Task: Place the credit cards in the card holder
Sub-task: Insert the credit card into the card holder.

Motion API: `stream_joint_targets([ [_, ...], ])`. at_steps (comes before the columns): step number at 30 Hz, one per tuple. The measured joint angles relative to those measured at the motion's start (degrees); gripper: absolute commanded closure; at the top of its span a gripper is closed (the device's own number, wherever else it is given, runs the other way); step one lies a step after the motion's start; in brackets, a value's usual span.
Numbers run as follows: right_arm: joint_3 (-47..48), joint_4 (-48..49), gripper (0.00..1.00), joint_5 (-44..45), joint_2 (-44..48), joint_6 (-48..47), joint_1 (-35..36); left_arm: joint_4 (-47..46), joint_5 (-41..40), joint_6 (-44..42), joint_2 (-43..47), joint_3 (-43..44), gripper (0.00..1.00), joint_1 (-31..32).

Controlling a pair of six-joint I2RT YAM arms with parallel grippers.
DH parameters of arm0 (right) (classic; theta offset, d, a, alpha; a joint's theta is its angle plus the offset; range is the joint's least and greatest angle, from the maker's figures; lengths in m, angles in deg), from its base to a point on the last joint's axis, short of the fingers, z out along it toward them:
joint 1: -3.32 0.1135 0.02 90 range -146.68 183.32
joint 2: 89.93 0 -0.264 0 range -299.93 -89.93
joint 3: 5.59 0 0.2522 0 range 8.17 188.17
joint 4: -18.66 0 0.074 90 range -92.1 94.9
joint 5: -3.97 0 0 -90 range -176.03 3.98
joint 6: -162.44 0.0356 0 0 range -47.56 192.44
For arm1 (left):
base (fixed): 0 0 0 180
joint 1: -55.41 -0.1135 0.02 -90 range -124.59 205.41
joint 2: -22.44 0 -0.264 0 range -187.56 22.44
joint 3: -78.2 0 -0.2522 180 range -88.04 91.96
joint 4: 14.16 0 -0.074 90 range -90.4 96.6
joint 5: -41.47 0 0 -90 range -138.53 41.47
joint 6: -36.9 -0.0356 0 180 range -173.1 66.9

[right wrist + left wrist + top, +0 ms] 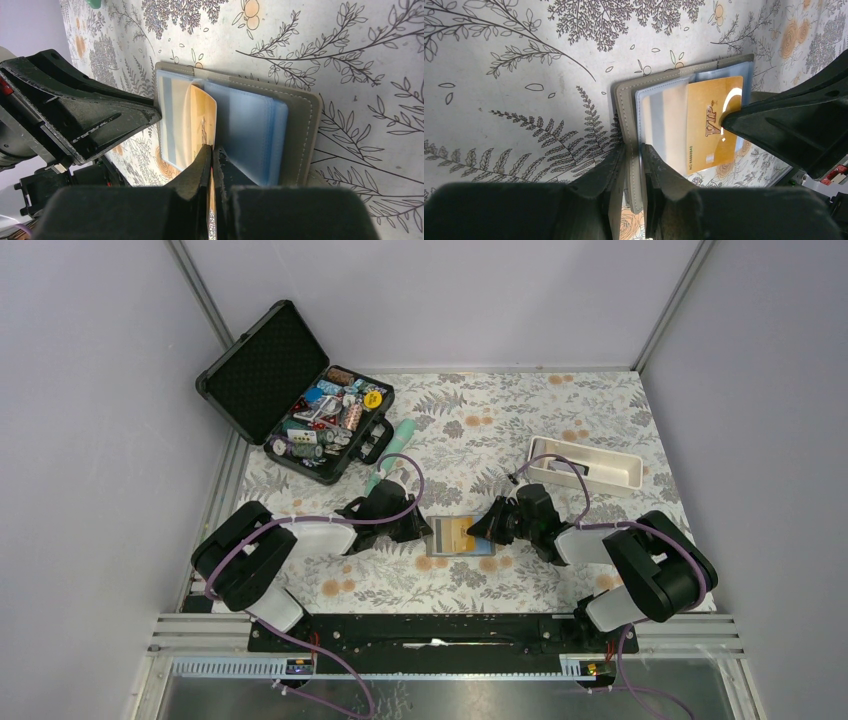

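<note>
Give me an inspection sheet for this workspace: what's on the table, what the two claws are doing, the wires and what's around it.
Surface: floral cloth, lying flat.
Job's things: card holder open at the centre; gold card partly under a clear sleeve; other cards not made out.
Clutter: open black case of small items, far left; mint-green tube beside it; white tray, far right.
Grippers: left gripper slightly open around the holder's cover edge; right gripper shut on the gold card.
Cables: purple cables looped along both arms.
Surroundings: plain pale walls; metal rail at the near edge.
</note>
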Motion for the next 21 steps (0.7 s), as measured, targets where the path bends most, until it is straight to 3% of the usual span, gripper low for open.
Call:
stream_joint_targets([
  [21, -0.74, -0.04, 1.00, 3.10, 1.05, 2.14, 1.11, 0.00, -0.02, 0.00, -0.31, 0.26, 0.82, 0.00],
])
